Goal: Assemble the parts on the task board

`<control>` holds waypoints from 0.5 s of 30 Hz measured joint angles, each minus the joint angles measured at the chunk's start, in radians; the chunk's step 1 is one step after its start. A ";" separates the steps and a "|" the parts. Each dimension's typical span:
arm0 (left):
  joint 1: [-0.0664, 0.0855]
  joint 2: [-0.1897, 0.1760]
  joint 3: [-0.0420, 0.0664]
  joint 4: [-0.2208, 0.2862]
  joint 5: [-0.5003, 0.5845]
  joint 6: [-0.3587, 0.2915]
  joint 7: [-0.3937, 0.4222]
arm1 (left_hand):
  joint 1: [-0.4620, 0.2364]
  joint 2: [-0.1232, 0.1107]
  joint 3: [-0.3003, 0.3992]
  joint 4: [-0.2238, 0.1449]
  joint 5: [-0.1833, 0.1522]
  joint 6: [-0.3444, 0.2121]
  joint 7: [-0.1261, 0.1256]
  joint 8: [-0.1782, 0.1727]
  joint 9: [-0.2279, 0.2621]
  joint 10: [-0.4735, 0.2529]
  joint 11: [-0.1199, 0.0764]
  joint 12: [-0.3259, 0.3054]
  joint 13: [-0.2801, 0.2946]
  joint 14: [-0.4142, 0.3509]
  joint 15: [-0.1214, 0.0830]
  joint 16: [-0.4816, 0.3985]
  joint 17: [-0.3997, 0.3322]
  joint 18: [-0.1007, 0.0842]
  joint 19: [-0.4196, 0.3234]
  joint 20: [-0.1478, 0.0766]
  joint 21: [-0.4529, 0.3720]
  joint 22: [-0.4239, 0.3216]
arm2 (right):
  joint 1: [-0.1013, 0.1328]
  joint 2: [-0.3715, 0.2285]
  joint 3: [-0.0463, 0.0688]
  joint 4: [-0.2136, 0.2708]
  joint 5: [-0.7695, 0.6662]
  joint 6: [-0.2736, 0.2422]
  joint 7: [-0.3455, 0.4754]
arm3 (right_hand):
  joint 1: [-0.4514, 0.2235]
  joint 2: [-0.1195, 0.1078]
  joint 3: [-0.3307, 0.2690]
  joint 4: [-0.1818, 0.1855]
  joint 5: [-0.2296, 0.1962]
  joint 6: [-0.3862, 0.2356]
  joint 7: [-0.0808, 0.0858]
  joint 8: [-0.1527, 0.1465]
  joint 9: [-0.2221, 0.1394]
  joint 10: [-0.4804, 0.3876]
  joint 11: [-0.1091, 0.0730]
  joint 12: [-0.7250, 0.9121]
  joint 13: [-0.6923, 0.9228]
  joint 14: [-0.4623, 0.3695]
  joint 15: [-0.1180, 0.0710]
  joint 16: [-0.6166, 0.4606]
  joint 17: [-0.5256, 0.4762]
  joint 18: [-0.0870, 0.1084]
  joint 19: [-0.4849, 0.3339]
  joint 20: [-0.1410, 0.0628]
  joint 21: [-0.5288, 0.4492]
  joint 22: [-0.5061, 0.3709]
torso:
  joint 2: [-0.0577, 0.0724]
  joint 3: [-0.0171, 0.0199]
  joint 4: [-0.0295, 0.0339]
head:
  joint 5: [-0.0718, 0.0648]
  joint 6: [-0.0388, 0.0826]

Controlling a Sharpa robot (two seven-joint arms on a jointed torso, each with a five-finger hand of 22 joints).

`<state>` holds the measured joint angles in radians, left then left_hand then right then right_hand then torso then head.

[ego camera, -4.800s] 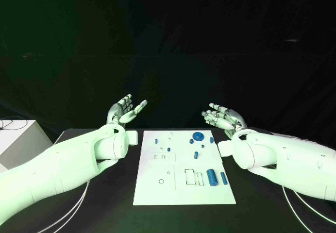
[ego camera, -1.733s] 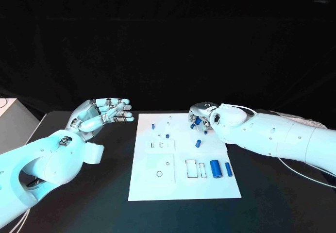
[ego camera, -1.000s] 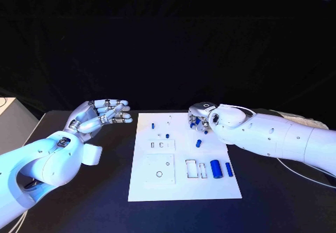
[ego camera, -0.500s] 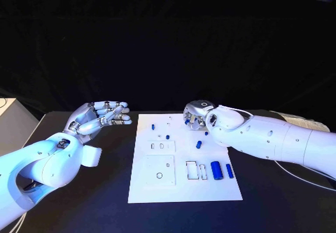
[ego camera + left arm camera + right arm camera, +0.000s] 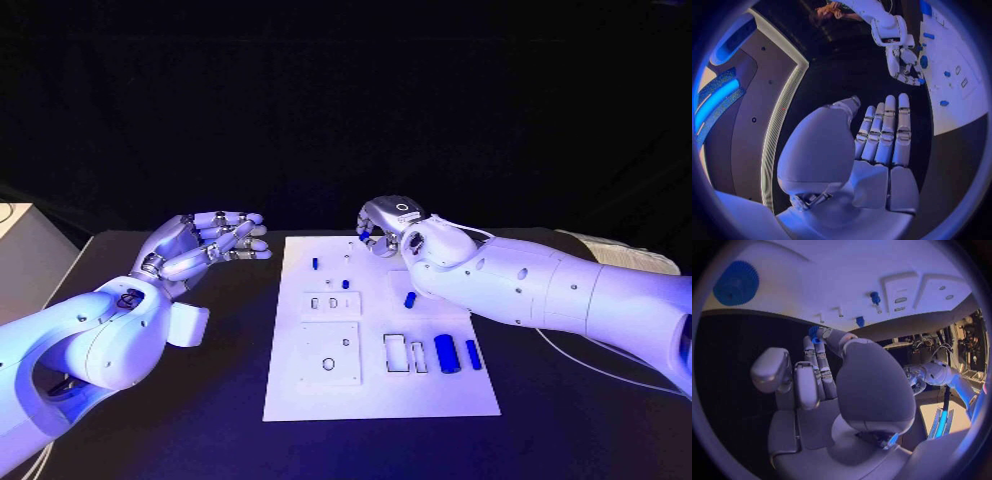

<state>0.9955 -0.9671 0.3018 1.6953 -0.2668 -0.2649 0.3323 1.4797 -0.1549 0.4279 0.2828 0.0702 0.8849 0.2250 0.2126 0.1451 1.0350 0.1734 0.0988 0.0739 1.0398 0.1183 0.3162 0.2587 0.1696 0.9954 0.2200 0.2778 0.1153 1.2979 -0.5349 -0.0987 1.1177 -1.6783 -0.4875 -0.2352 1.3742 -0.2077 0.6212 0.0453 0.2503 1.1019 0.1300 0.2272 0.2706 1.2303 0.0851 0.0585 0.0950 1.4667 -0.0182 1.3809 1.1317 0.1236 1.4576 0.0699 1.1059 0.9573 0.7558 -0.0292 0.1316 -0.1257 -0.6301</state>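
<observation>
We see the right hand [image 5: 387, 222] reaching over the far edge of the white task board [image 5: 378, 390], its fingers [image 5: 817, 360] lying close side by side and bent down toward the board's surface, the thumb's tip meeting theirs. Right at those fingertips sits a small blue part [image 5: 814, 332]. It touches or nearly touches them, but we cannot tell whether the fingers hold it or merely rest against it. Just beyond the fingertips, on the board, lie a ribbed blue disc [image 5: 736, 282] and two small blue pegs [image 5: 874, 297], the pegs beside a pair of raised white blocks with slots. The left hand [image 5: 199, 250] hangs above the black table [image 5: 216, 420], off the board's edge and well apart from the right hand. Its palm is turned inward, and its fingers [image 5: 886, 130] are slightly bent and close together, with nothing between them. From behind those fingers we look straight across to the right hand, with the blue disc just beside its fingertips. The rest of the parts lie well away from both sets of fingers. A short blue pin [image 5: 315, 263] lies on the board between the two hands, nearer the left fingers. A small blue piece [image 5: 410, 299] lies by the right forearm. On the near half of the board, a thick blue cylinder [image 5: 446, 353] and a slim blue rod [image 5: 473, 354] lie side by side next to two rectangular cut-outs.
</observation>
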 measured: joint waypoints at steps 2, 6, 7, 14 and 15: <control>0.000 0.001 0.000 0.000 0.000 0.000 0.000 | 0.000 0.000 0.000 0.000 0.000 0.000 0.000 0.000 0.000 0.000 0.000 0.000 0.000 0.000 0.000 0.000 0.001 0.000 0.000 0.000 0.000 0.000 | -0.001 0.016 0.000 -0.016 -0.001 -0.008 0.000 | 0.000 0.000 0.001 -0.001 0.000 0.000 0.000 0.000 0.000 0.000 0.000 -0.001 0.000 0.000 0.000 0.000 0.000 0.000 0.000 0.000 0.004 0.001 | 0.000 -0.0001 0.0012 | 0.000 0.000; 0.000 0.002 0.000 0.002 -0.001 0.001 0.000 | 0.000 0.000 0.000 0.000 0.000 0.000 0.000 0.000 0.000 0.000 0.000 0.000 0.000 0.000 0.000 0.000 0.001 0.000 0.000 0.000 0.000 0.000 | -0.002 0.034 0.000 -0.035 -0.001 -0.015 0.000 | 0.000 0.000 0.003 -0.003 0.000 -0.004 0.004 0.000 0.004 0.000 0.000 0.001 0.000 0.000 0.000 0.000 0.000 0.000 0.000 0.000 0.004 0.003 | 0.001 -0.0013 0.0035 | 0.000 -0.001; 0.000 0.002 0.000 0.002 -0.001 0.001 0.000 | 0.000 0.000 0.000 0.000 0.000 0.000 0.000 0.000 0.000 0.000 0.000 0.000 0.000 0.000 0.000 0.000 0.001 0.000 0.000 0.000 0.000 0.000 | -0.002 0.038 0.000 -0.039 -0.001 -0.015 0.000 | 0.000 0.000 0.003 -0.003 0.000 -0.004 0.004 0.000 0.004 0.000 0.000 0.001 0.000 0.000 0.000 0.000 0.000 0.000 0.000 0.000 0.004 0.003 | 0.002 -0.0017 0.0045 | 0.000 -0.002; 0.000 0.002 0.001 0.006 -0.003 0.002 -0.001 | 0.000 0.000 0.000 0.000 0.000 0.000 0.000 0.000 0.000 0.000 0.000 0.000 -0.001 0.000 0.000 0.000 0.001 0.000 0.000 0.000 0.000 0.000 | -0.005 0.057 0.000 -0.065 -0.001 -0.015 0.002 | 0.000 0.000 0.003 -0.003 -0.001 -0.004 0.004 0.000 0.004 0.000 0.000 0.001 0.000 0.000 0.000 0.000 0.000 0.000 0.000 0.000 0.004 0.003 | 0.005 -0.0044 0.0086 | -0.002 -0.004; 0.000 0.002 0.002 0.007 -0.003 0.002 -0.001 | 0.000 0.000 0.000 0.000 0.000 0.000 0.000 0.000 0.000 0.000 0.000 0.000 -0.001 0.000 0.000 0.000 0.001 0.000 0.000 0.000 0.000 0.000 | -0.005 0.059 -0.001 -0.068 -0.001 -0.015 0.002 | 0.000 0.000 0.003 -0.003 -0.001 -0.004 0.004 0.000 0.004 0.000 0.000 0.001 0.000 0.000 0.000 0.000 0.000 0.000 0.000 0.000 0.004 0.003 | 0.005 -0.0044 0.0091 | -0.002 -0.004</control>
<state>0.9955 -0.9655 0.3035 1.7020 -0.2698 -0.2627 0.3315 1.4797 -0.1549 0.4279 0.2828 0.0701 0.8849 0.2250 0.2125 0.1451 1.0350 0.1734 0.0988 0.0731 1.0398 0.1183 0.3162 0.2594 0.1696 0.9953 0.2200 0.2777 0.1152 1.2929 -0.4763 -0.0993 1.0495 -1.6795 -0.5027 -0.2331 1.3741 -0.2078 0.6239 0.0424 0.2497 1.0980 0.1338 0.2270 0.2747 1.2301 0.0849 0.0590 0.0950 1.4667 -0.0181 1.3809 1.1316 0.1237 1.4575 0.0700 1.1094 0.9603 0.7611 -0.0337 0.1407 -0.1282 -0.6341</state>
